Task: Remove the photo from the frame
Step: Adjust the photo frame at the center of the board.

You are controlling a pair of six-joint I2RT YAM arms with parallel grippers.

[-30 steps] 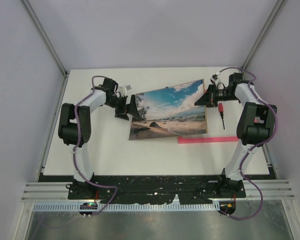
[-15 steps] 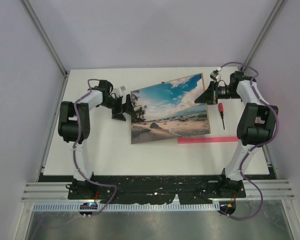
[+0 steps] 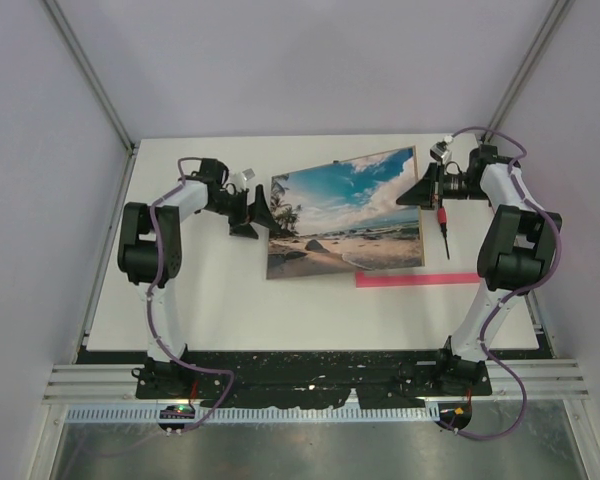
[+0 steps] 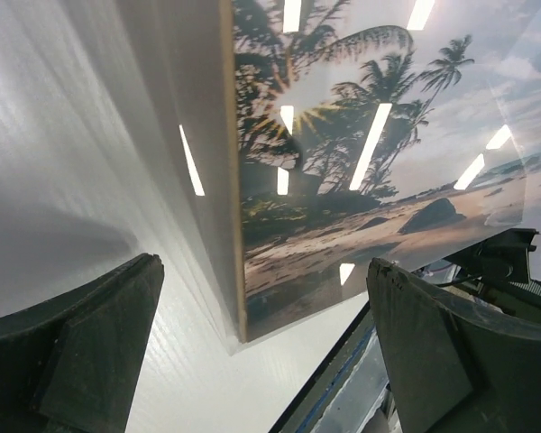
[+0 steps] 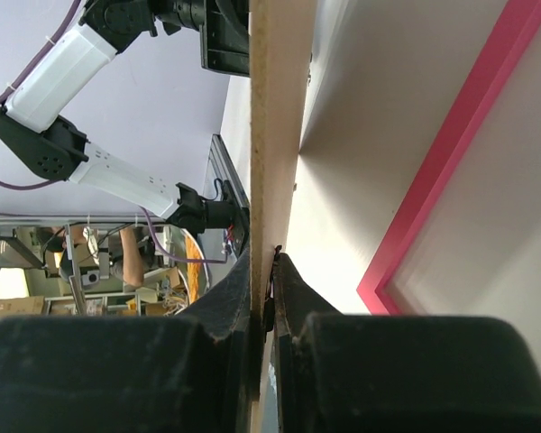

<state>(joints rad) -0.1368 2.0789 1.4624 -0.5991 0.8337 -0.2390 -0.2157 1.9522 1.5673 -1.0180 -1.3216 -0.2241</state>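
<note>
**A:** Where's the photo (image 3: 345, 215) right now?

**B:** Centre of the overhead view, tilted above the white tabletop (image 3: 210, 300). The right end effector (image 5: 267, 281) is clenched on its right edge. The wrist view shows both fingers pinching the thin brown side of the board carrying the print.

**A:** And the frame (image 3: 416, 279)?

**B:** Flat on the tabletop. From overhead only one pink bar shows, lower right of centre, poking out under the photo's lower right corner. I'd judge the print is out of it.

**A:** Why is the left end effector (image 4: 266, 264) parked there?

**B:** It's released, fingers spread wide, at the photo's left edge. In its wrist view the print's lower corner sits between the fingers and touches neither. I'd guess it's placed to take or steady that side, because a wide panel held by one edge tends to swing.

**A:** Anything nearby to mind?

**B:** A red-handled screwdriver (image 3: 444, 228) lies just right of the photo, below the right end effector
</note>
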